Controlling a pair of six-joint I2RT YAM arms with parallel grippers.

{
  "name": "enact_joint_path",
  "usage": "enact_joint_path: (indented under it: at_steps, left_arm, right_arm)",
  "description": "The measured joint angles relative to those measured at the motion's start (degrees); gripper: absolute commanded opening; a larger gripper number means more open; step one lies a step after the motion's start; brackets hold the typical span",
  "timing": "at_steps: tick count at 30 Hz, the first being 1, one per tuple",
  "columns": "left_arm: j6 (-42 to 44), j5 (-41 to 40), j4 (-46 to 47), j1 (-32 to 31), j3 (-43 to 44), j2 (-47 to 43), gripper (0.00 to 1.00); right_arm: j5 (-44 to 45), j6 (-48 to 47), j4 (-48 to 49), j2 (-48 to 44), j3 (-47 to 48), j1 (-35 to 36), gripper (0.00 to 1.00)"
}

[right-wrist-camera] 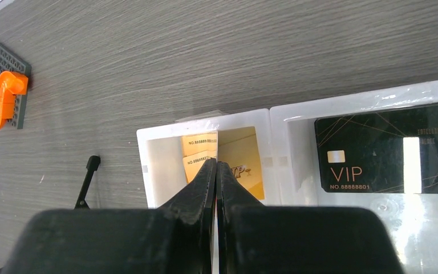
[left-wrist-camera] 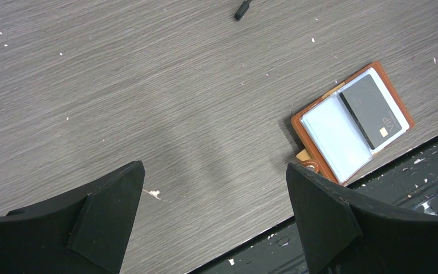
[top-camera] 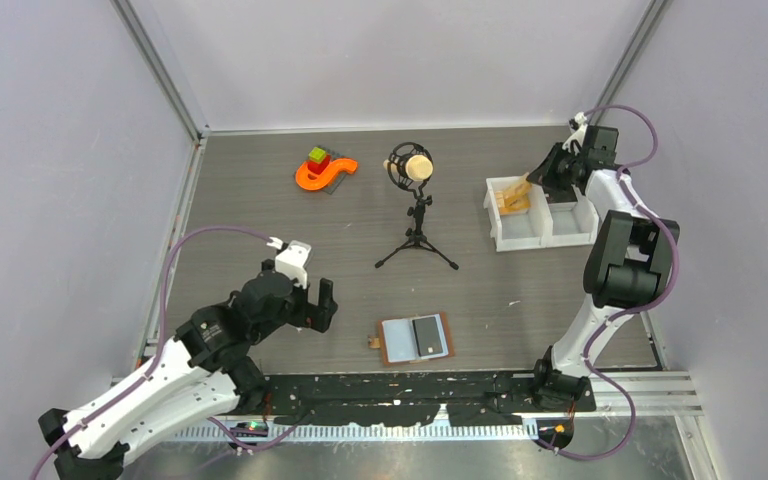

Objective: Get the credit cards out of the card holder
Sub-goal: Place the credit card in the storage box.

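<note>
The task is sitting well past its midpoint, judging by how things are lying. The card holder [top-camera: 415, 338] is lying open and flat on the table [top-camera: 260, 200] at the lower centre of the top view, just above the arm bases. One black card [left-wrist-camera: 372, 111] is showing in its right pocket, while the left pocket is looking pale and empty.

In the upper right of that view, the white bin [top-camera: 520, 238] is holding what is already out. Gold cards [right-wrist-camera: 242, 162] are resting in its left compartment, and a black VIP card [right-wrist-camera: 370, 151] is lying in the right one.

The right pincer [right-wrist-camera: 217, 168] is hanging over the gold-card compartment with its jaws pressed together. Whether a thin card edge is caught between them I cannot tell.

The left pincer [left-wrist-camera: 214, 167] is hovering to the left of the card holder, jaws spread wide and gripping nothing.

What is remaining, as I am judging it, is pulling that last black card from the holder.
</note>
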Motion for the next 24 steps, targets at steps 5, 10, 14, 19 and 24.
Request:
enact_joint_path:
  at_steps: [5,10,14,19,24]
  left_arm:
    - [0.07,0.07,0.02,0.44,0.42,0.83,1.00]
    - [0.11,0.22,0.17,0.66,0.85,1.03,1.00]
    - [0.11,0.44,0.17,0.90,0.90,1.05,1.00]
    - [0.07,0.46,0.15,0.96,0.90,0.96,1.00]
    - [-0.15,0.48,-0.20,0.96,0.90,-0.50,1.00]
  right_arm:
    - [-1.11,1.49,1.44,1.01,-0.46,-0.15,0.12]
    - [-1.20,2.71,2.95,1.14,-0.92,-0.15,0.20]
    - [-0.76,3.41,3.41,1.25,-0.92,-0.15,0.26]
    - [0.24,3.91,3.39,1.25,-0.92,-0.15,0.29]
    - [1.77,4.17,3.04,1.25,-0.92,-0.15,0.31]
